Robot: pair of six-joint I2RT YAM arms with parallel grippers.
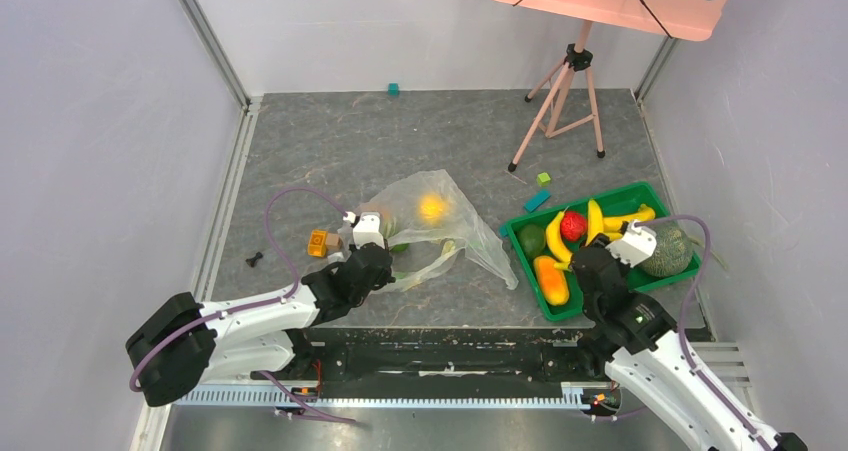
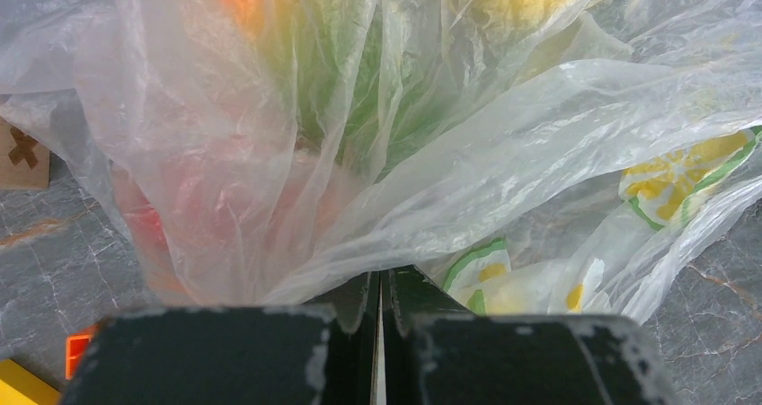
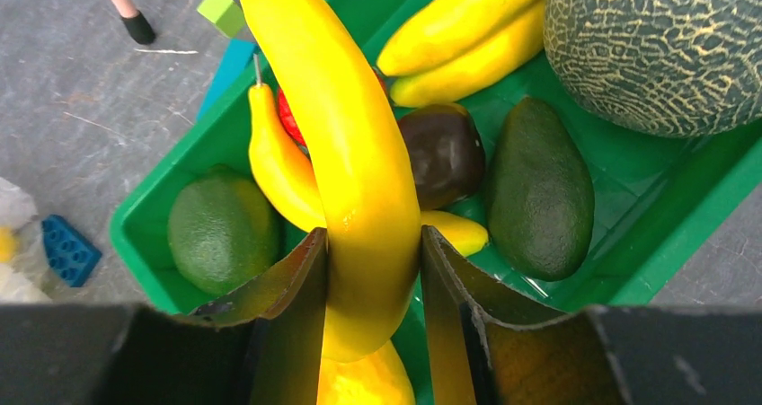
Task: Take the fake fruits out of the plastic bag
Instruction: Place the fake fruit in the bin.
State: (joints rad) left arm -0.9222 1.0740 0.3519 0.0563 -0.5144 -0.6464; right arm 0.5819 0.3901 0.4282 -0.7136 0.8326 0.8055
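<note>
Bag side: left gripper (image 2: 379,284) was clamped shut on a bunched fold of the plastic bag (image 1: 432,233), which lay crumpled mid-table. A yellow fruit (image 1: 433,208) showed through the film at the bag's 12 o'clock, and the left wrist view gave only blurred orange, green and red shapes inside. An orange block (image 1: 318,242) sat at the gripper's 9 o'clock, just beside it. The right gripper (image 3: 373,234) pinched a banana (image 3: 332,109) over the green tray (image 1: 640,190) at the bag's 3 o'clock. The tray was crowded with a melon (image 3: 656,46), avocado (image 3: 539,189) and more bananas (image 3: 467,28). A teal block (image 1: 537,200) and green block (image 1: 543,178) lay at the tray's 11 o'clock, tripod (image 1: 565,101) at the bag's 1 o'clock
</note>
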